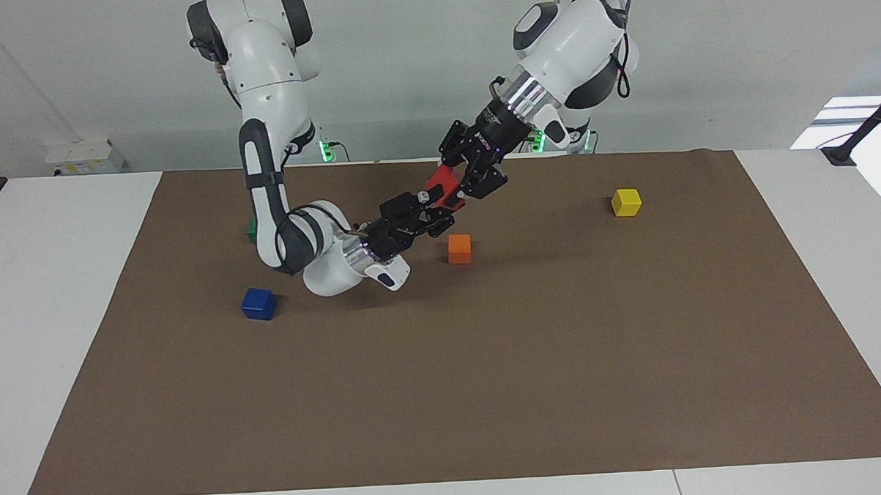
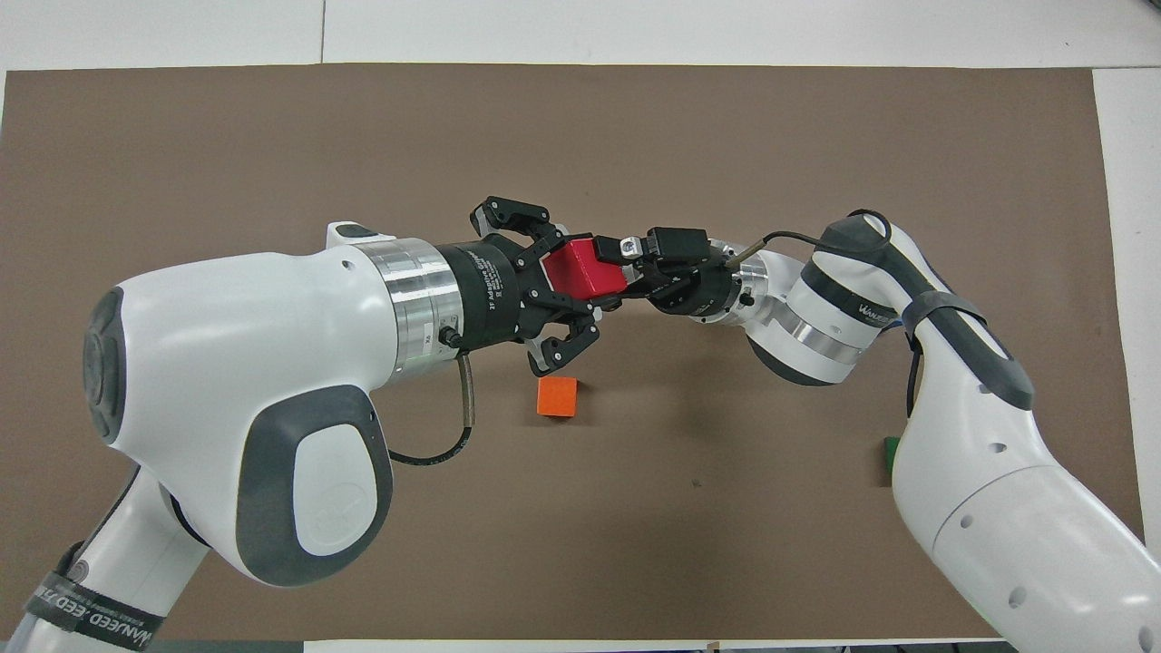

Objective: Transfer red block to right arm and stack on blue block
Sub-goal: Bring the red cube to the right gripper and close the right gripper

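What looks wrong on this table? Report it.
Nothing stands out. The red block hangs between the left gripper and the right gripper, both gripping it; the blue block, orange block and yellow block sit flat, apart.

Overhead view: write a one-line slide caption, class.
Mid-air handover: left gripper closed on the red block, right gripper clamping it, above the orange block.

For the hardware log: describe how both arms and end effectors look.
Both arms are glossy white with dark grey joint patches and silver wrist rings. The left end effector is black, with linked fingers and white lettering; a dark cable loops beneath its wrist. The right end effector is black and boxier, also cabled.
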Available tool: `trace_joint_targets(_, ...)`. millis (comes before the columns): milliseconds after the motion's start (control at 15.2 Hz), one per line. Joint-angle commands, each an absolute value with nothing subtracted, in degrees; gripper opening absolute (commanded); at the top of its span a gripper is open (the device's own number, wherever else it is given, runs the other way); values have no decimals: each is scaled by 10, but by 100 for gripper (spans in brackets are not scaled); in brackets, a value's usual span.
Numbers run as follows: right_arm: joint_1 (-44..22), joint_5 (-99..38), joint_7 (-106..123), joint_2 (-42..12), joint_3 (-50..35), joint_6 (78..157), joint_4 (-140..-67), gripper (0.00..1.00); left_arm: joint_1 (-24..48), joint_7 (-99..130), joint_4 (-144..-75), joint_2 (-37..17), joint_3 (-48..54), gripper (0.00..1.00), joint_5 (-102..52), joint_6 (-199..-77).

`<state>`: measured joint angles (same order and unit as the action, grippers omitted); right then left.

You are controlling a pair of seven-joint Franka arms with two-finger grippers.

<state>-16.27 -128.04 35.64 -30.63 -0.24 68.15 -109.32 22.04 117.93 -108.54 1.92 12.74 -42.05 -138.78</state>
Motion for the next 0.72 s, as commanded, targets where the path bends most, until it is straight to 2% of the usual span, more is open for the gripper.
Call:
trace_joint_targets(0,-165,-1284,367,-300,-6,712,-1085,0,233,1179,-1093,17,121,0,-431,-1396)
trace_joint_targets(66,-165,-1284,367,-300,-6,713,-1085,0,233,1172,-1092,17,121,0,-429,-1395)
trace_joint_targets(132,-165,-1284,367,-300,-6,712,-1085,0,233,1163,-1092,17,121,6,-428,-1393)
trace_joint_targets(198,-165,-1284,367,-300,-6,712,-1085,0,233,1164,-1089,17,120,98,-428,-1390)
trace_joint_targets(395,-164,-1284,361,-295,-6,718,-1085,0,224,1164,-1088,38,113,100,-425,-1337)
trace_joint_targets(659,-156,-1282,317,-272,-5,744,-1084,0,148,1123,-1091,90,109,100,-423,-1222)
